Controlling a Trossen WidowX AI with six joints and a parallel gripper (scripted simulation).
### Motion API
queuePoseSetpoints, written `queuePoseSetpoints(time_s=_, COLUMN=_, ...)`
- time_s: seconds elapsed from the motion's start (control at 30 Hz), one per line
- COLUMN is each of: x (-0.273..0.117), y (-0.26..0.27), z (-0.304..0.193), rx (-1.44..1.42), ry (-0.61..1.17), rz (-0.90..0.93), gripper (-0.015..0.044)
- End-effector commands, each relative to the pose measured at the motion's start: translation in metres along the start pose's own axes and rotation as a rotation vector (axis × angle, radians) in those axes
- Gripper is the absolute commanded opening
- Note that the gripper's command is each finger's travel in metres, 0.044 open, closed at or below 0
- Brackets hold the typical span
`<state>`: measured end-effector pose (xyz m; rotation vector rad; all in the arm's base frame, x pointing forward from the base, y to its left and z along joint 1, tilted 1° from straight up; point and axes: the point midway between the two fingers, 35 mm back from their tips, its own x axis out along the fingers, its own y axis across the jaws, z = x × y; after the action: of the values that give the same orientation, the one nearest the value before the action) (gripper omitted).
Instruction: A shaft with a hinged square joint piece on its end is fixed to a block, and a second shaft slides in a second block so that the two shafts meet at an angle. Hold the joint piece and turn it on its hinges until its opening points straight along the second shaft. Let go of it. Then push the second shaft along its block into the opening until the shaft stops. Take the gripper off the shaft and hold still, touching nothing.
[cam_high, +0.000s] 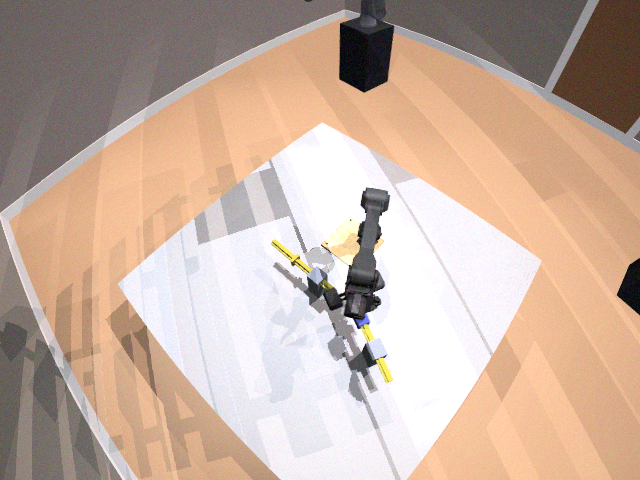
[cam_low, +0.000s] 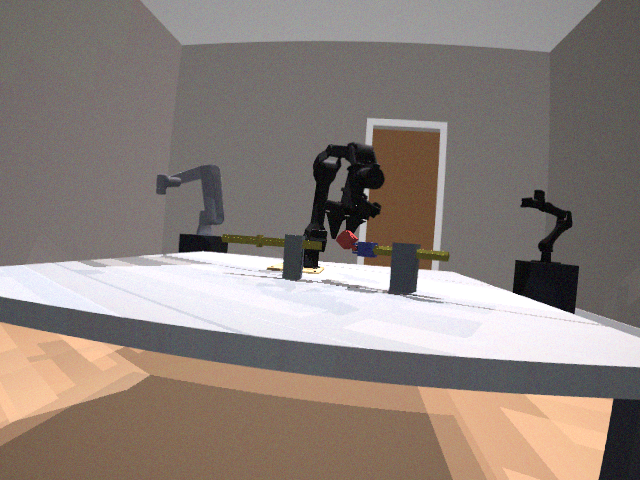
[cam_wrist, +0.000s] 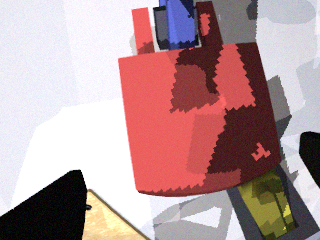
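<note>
Joint piece (cam_low: 346, 239) (cam_wrist: 190, 125), red, tilts upward at the blue hinge mount (cam_low: 367, 249) (cam_wrist: 180, 22) on the fixed shaft (cam_high: 384, 367) (cam_low: 433, 255), short of the sliding shaft (cam_high: 283, 251) (cam_low: 240, 239) (cam_wrist: 267, 200). The end effector (cam_low: 341, 229) hangs above it, spread about fully and gripping nothing. Alignment seems the step in hand; next calls for lowering squarely around the red piece, closing, then turning it.

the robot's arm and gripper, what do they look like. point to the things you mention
The arm (cam_high: 369, 242) (cam_low: 321, 180) is black, with chunky rounded joints and slimmer links between them. The gripper (cam_low: 342, 233) is black too, with two fingers tapering to narrow tips. No cables or markings can be made out.
</note>
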<state>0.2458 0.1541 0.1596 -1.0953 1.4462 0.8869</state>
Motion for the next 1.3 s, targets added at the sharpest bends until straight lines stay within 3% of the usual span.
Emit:
queuePoseSetpoints(time_s=0.0, x=0.001, y=0.001, z=0.008, rx=0.005, ry=0.007, rz=0.011, gripper=0.0440)
queuePoseSetpoints(time_s=0.7, x=0.030, y=0.001, z=0.008, rx=0.005, ry=0.007, rz=0.011, gripper=0.0440)
queuePoseSetpoints(time_s=1.03, x=0.030, y=0.001, z=0.008, rx=0.005, ry=0.007, rz=0.011, gripper=0.0182)
queuePoseSetpoints(time_s=1.27, x=0.030, y=0.001, z=0.008, rx=0.005, ry=0.007, rz=0.011, gripper=0.0182)
